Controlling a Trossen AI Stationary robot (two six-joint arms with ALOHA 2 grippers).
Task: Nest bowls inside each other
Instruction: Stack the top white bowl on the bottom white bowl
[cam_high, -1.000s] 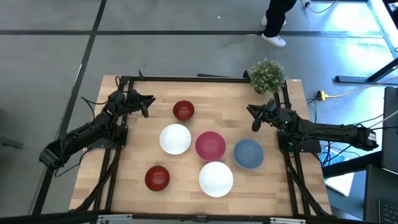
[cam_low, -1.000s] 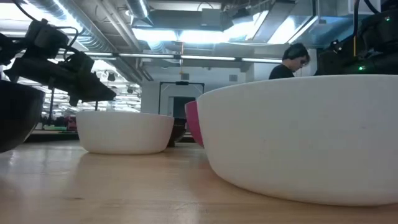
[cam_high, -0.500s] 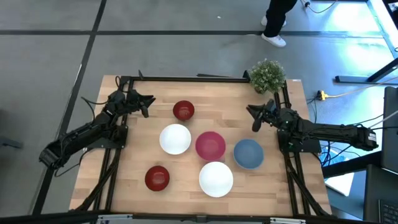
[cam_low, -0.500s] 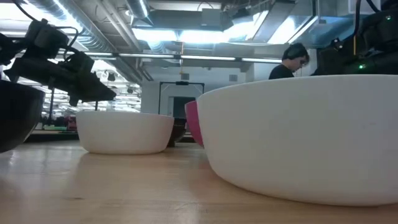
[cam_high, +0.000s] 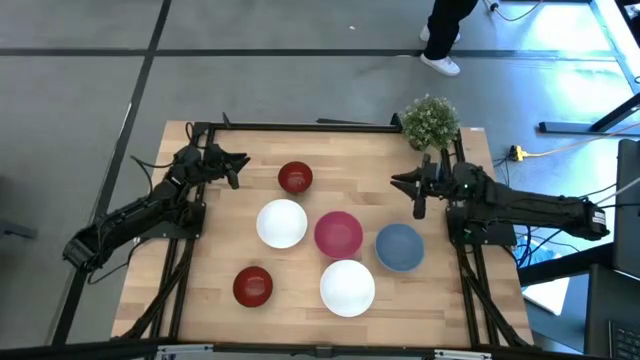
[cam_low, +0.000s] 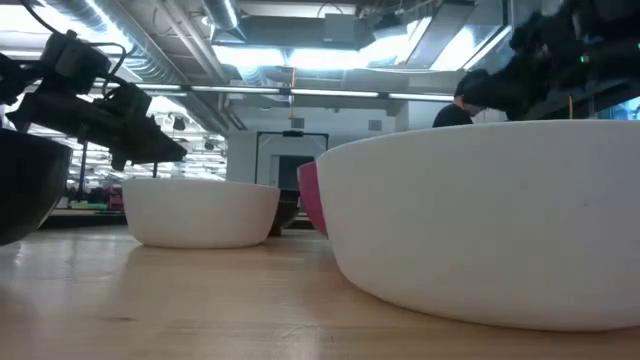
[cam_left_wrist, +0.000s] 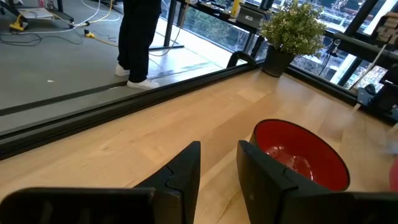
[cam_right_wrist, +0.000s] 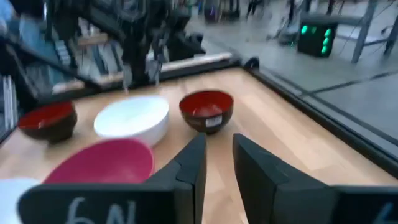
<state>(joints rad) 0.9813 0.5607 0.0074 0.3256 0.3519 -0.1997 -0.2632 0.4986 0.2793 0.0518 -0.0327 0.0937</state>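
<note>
High view first, read from left to right: the left gripper (cam_high: 236, 168) is seen above the far left of the table (cam_high: 200, 300), its fingers a narrow gap apart and nothing held. Just to its right the far dark red bowl (cam_high: 295, 178) stands, and the same bowl appears close ahead of the fingers in the left wrist view. Nearer and a little right of that gripper the first white bowl (cam_high: 282, 223) is found, and well nearer still the second dark red bowl (cam_high: 252, 286). The pink bowl (cam_high: 338, 233) is placed left of and nearer than the right gripper (cam_high: 414, 193), with the second white bowl (cam_high: 347, 287) nearer again. The blue bowl (cam_high: 400, 247) lies just nearer than the right gripper, which is slightly parted and empty. No bowl is nested yet. The bowls are judged rigid, light and smooth, so slipping is likely; hold is best taken on the rim, one finger inside and one outside. The potted plant (cam_high: 431, 121) is set at the far right corner.
</note>
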